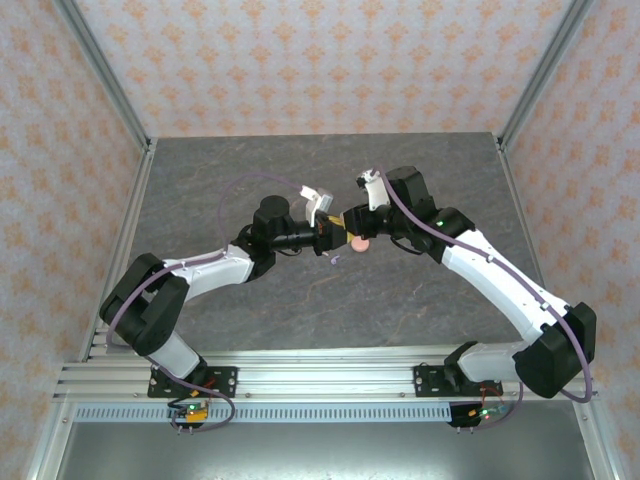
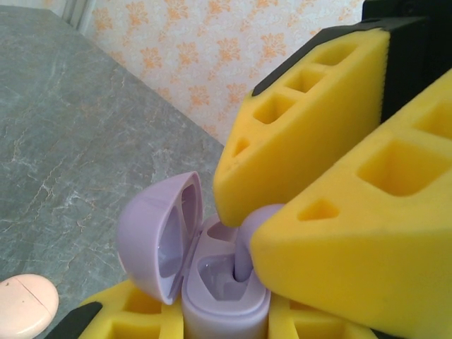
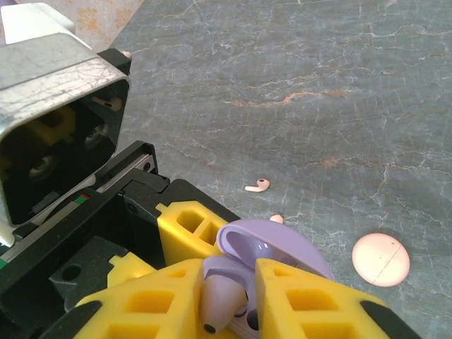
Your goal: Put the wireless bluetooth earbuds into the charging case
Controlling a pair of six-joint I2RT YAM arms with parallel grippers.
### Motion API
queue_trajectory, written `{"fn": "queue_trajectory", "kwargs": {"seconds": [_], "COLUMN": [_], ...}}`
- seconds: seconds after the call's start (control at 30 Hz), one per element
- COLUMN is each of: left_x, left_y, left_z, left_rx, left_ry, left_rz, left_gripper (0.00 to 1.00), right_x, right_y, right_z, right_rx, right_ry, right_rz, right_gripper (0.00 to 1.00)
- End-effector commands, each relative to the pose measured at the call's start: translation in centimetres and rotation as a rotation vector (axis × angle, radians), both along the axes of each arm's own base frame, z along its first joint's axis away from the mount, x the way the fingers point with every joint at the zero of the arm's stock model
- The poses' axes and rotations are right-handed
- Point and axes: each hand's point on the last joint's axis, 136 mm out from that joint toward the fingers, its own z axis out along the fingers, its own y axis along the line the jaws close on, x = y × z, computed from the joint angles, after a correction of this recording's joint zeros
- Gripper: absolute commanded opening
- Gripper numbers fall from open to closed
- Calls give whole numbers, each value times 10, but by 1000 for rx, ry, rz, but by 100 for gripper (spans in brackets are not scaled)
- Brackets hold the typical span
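Observation:
My left gripper (image 2: 226, 321) is shut on the lilac charging case (image 2: 224, 300), which stands upright between its yellow fingers (image 2: 116, 311) with the lid (image 2: 152, 236) swung open. A lilac earbud (image 2: 252, 233) stands stem-down in one of the case's sockets. My right gripper (image 3: 236, 300) straddles that earbud (image 3: 222, 300); a narrow gap shows between the bud and the right-hand pad (image 3: 311, 304). In the top view both grippers meet at mid-table, left (image 1: 328, 232) and right (image 1: 352, 220). A pale pink earbud (image 3: 258, 186) lies on the table beyond, with a second pink one (image 3: 277, 219) just behind the lid.
A closed pink case (image 3: 381, 259) lies on the grey table (image 1: 420, 170) just right of the grippers, also seen as the pink case (image 2: 25, 307). A small lilac bud (image 1: 335, 258) lies below the grippers. Patterned walls and metal posts ring the table.

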Motion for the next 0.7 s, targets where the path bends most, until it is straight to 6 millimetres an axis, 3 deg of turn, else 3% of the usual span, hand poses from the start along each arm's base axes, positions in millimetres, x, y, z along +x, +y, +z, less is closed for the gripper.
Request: {"fn": "queue_trajectory", "kwargs": {"seconds": [0.0,0.4,0.67], "left_x": [-3,-7,-7], "left_y": [-4,-4,4], "left_z": [31,17,11], "left_rx": [-22,67,113], "left_ry": [-106,-162,-229], "left_rz": [-5,5,41], "left_gripper": [0,0,0], "right_x": [-7,-1,-6], "right_y": [1,-5,-10], "right_z": [-3,7,24], "right_rx": [-9,5,37], "right_ry": [17,-1,-18], "right_rz": [29,-37,-65], "right_gripper": [31,55,60]}}
